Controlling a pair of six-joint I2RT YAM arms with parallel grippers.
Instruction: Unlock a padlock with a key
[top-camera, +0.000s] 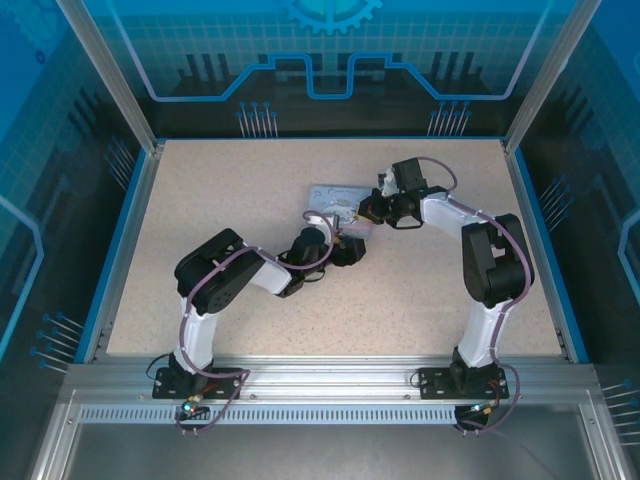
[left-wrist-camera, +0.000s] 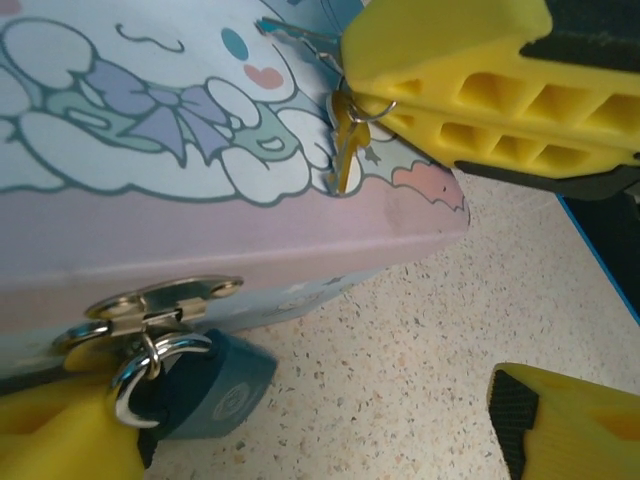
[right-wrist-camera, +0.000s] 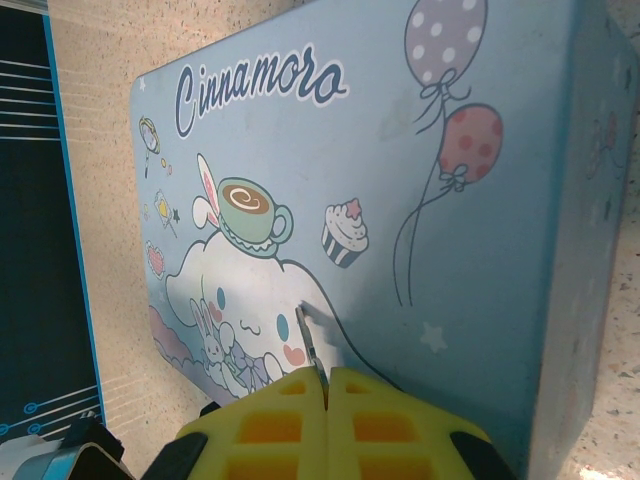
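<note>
Padlock (left-wrist-camera: 215, 385) hangs off the box (left-wrist-camera: 300, 235) hasp (left-wrist-camera: 165, 300), just beside one of the wide-open, empty left fingers (left-wrist-camera: 60, 440). Right fingers (left-wrist-camera: 450, 60) are clamped on the key (right-wrist-camera: 308, 335) over the box top, well apart from the padlock.

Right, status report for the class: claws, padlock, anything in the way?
Left claw open, padlock by one finger. Right claw shut on key, over tin. Padlock hangs from tin's hasp. Nothing blocking.
</note>
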